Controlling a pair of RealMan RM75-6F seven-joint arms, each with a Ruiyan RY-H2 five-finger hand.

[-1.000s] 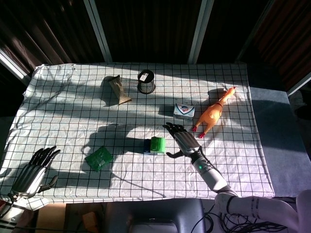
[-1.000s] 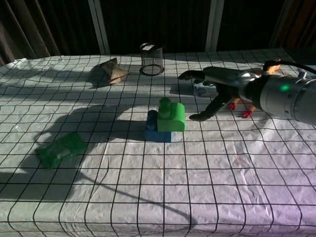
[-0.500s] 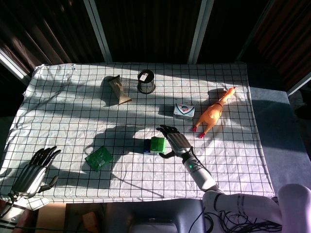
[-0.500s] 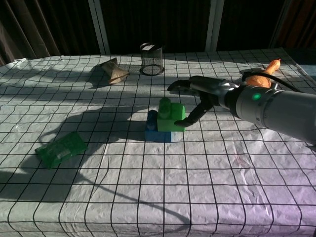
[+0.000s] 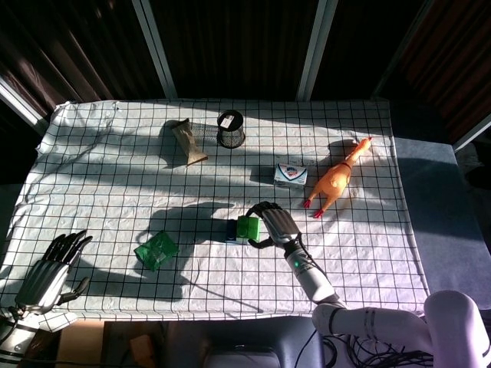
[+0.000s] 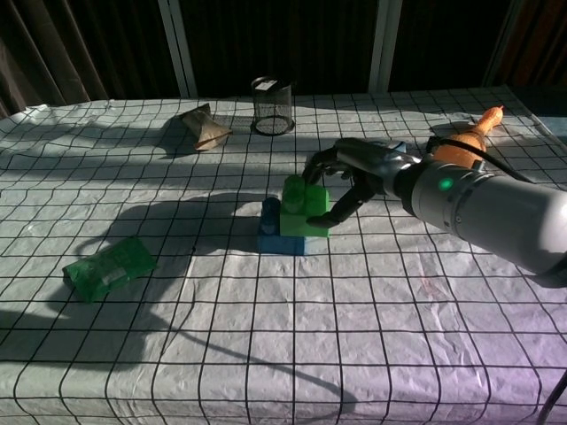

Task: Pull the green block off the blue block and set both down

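Note:
The green block [image 6: 297, 211] [image 5: 247, 228] sits stacked on the blue block [image 6: 275, 235] [image 5: 232, 230] near the middle of the checked cloth. My right hand [image 6: 353, 172] [image 5: 276, 224] reaches in from the right and grips the green block, its fingers curled over the far top and its thumb pressed against the right side. Only the blue block rests on the table. My left hand [image 5: 52, 268] hangs at the table's near left corner, fingers spread and holding nothing; only the head view shows it.
A green packet [image 6: 109, 267] [image 5: 156, 250] lies left of the blocks. At the back stand a wire mesh cup [image 6: 272, 105] and a crumpled brown bag [image 6: 203, 127]. A small white box [image 5: 291, 175] and an orange rubber chicken [image 5: 334, 180] lie to the right.
My right hand moved left from beside the chicken onto the blocks and closed its fingers around the green block. The stack shifted slightly left. The left hand barely moved.

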